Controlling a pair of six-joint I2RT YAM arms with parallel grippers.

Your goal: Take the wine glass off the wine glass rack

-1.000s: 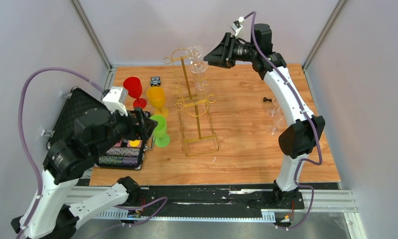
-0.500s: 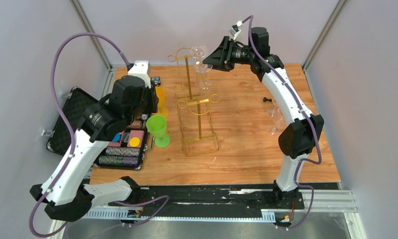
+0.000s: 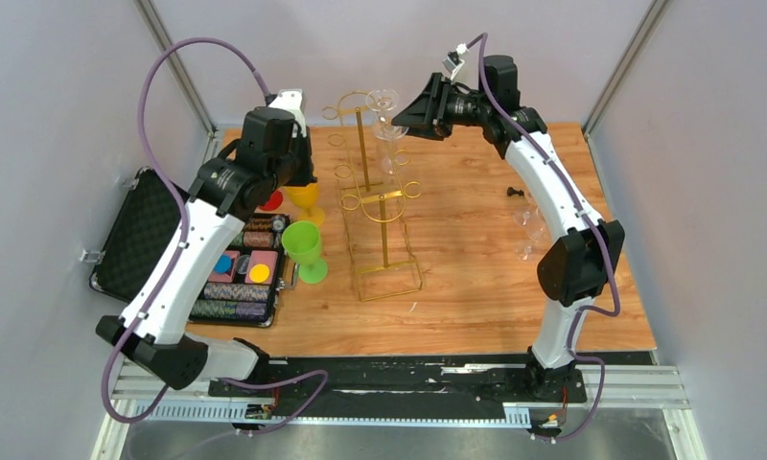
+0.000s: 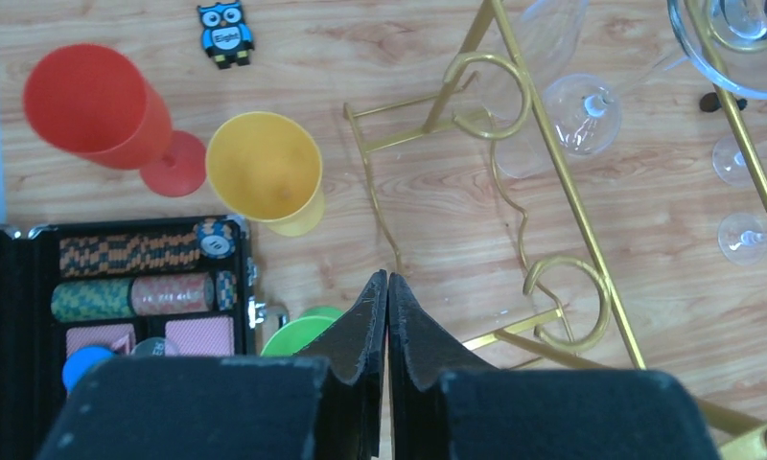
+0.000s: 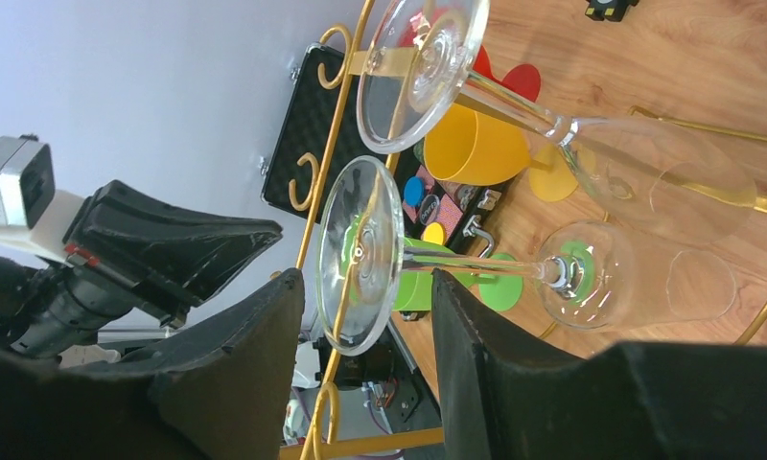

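Note:
The gold wire wine glass rack (image 3: pixel 383 230) stands mid-table. Two clear wine glasses hang upside down from its top arms. In the right wrist view the nearer wine glass (image 5: pixel 360 254) has its round foot between the fingers of my open right gripper (image 5: pixel 365 287), and I see no contact. The second glass (image 5: pixel 423 67) hangs just beyond. From above, my right gripper (image 3: pixel 404 115) sits at the rack's top right. My left gripper (image 4: pixel 387 278) is shut and empty, pointing down at the wood between the yellow cup (image 4: pixel 265 177) and the rack (image 4: pixel 562 192).
A red cup (image 4: pixel 92 101), a green cup (image 3: pixel 303 244) and an owl tag (image 4: pixel 224 31) lie left of the rack. An open black case of poker chips (image 3: pixel 236 278) sits at the left edge. More clear glasses (image 3: pixel 528 225) and a small black piece (image 3: pixel 517 193) are at the right.
My left arm swung from over the chip case up and back to beside the rack, and its jaws closed. My right gripper shifted slightly at the hanging glasses.

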